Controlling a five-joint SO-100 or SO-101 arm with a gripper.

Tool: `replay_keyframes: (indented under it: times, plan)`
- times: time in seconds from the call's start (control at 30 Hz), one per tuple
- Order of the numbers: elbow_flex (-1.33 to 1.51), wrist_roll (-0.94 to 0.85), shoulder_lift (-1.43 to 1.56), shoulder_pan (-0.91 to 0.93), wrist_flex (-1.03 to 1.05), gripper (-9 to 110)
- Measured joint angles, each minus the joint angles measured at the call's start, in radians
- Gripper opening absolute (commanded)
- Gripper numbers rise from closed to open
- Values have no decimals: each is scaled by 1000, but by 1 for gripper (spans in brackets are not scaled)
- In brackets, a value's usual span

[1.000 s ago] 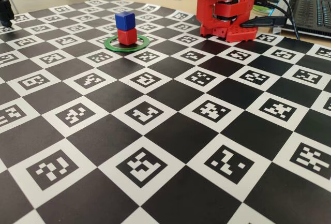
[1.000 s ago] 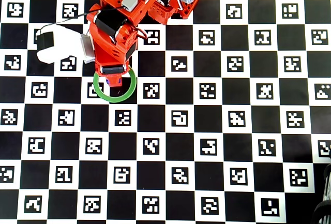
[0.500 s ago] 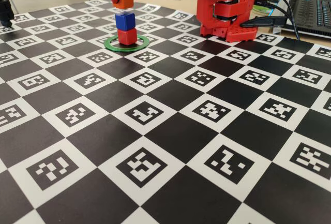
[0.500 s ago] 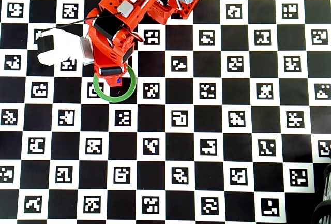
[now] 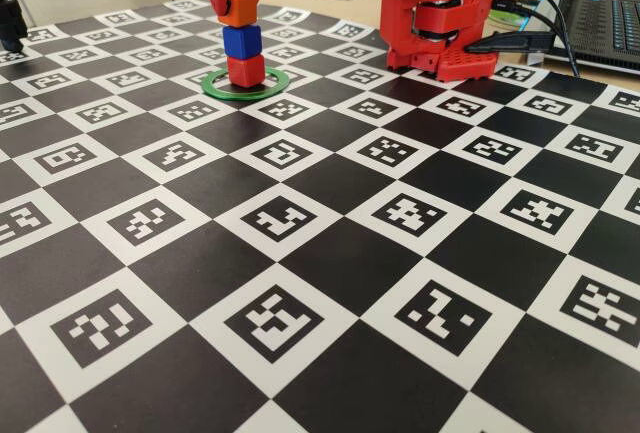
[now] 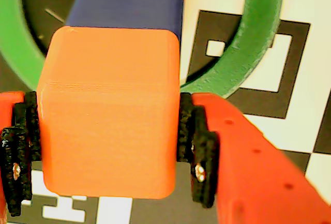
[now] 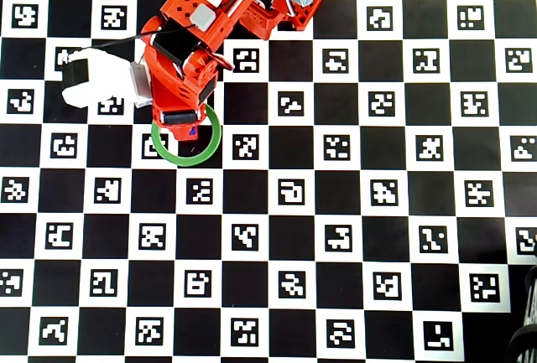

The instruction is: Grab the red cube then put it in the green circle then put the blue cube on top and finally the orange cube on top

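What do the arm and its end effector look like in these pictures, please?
The arm is red-orange printed plastic in blocky segments, with black motor faces, a thin dark cable along it and a white camera block on one side. The end effector has two red fingers; the broad one is dotted with small holes, and both carry black ridged pads.

No readable text; only coded square markers on checkered mat (image 5: 330, 253).
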Motion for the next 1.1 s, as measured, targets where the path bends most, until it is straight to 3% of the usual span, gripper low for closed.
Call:
replay_keyframes:
  times: [0.27,0.43,0.67,1.1]
  plan:
    - [2,0,0,0,-3,10]
    - [2,25,0,8,-3,27]
    - [2,21,0,18,3,35]
    - [-275,97,71,-5,202,38]
